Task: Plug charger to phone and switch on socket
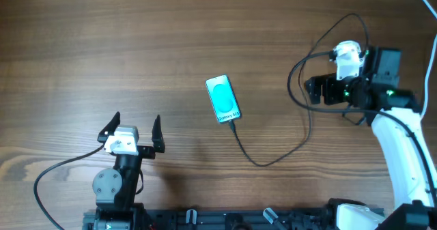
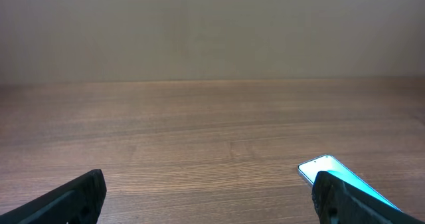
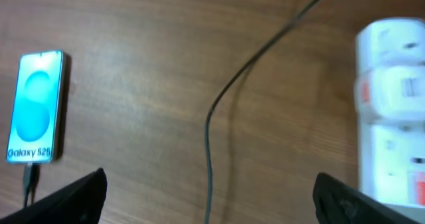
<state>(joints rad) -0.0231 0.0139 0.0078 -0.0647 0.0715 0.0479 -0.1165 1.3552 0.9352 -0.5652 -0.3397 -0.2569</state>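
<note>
Right tool [image 3: 209, 187], jaws spread wide and empty, hovers just beside the socket [image 3: 392, 108], far nearer than the equally splayed left tool [image 1: 134, 123].

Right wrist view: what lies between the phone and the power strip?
Only the black charger cable crosses the wooden table between the phone and the white power strip, seen in the right wrist view.
</note>
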